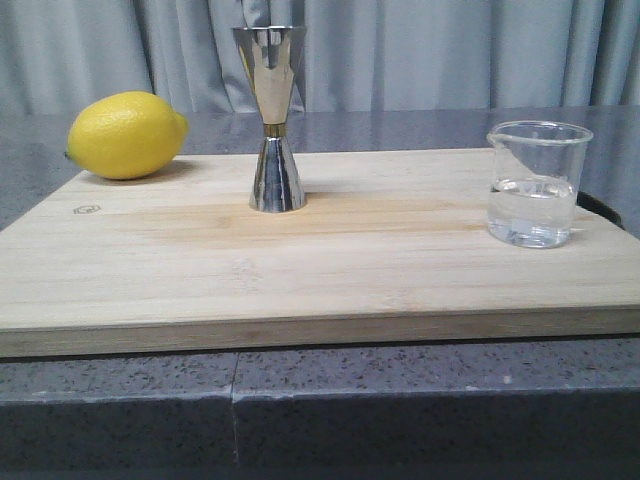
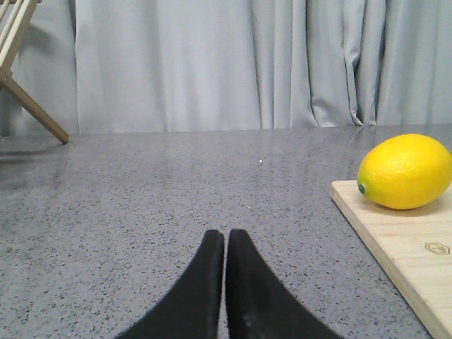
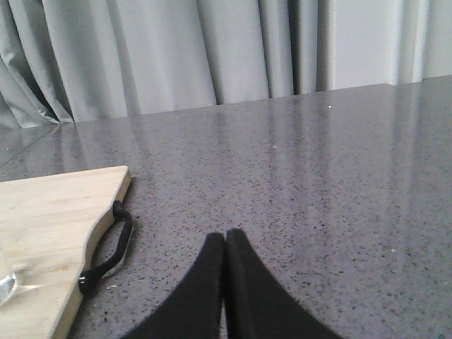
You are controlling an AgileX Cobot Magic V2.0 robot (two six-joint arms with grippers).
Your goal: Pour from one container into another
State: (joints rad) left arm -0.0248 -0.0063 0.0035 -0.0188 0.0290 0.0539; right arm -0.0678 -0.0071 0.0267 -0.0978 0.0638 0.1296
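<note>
step: pre-grasp, nothing lifted | beaker (image 1: 538,184) sitting part-filled at right edge of cutting board (image 1: 300,270), jigger (image 1: 272,118) standing upright mid-board, well apart | left end effector (image 2: 225,240) clenched, empty, hovering over counter (image 2: 141,212) | right end effector (image 3: 224,241) clenched, empty | next: right arm likely opening, reaching beaker

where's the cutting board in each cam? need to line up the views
Front view: cutting board fills the middle, edge to edge, carrying the lemon, jigger and beaker.
Left wrist view: only its lemon-end corner, at right.
Right wrist view: only its handle-end corner, at lower left.
Shared landmark: the grey curtain.
</note>
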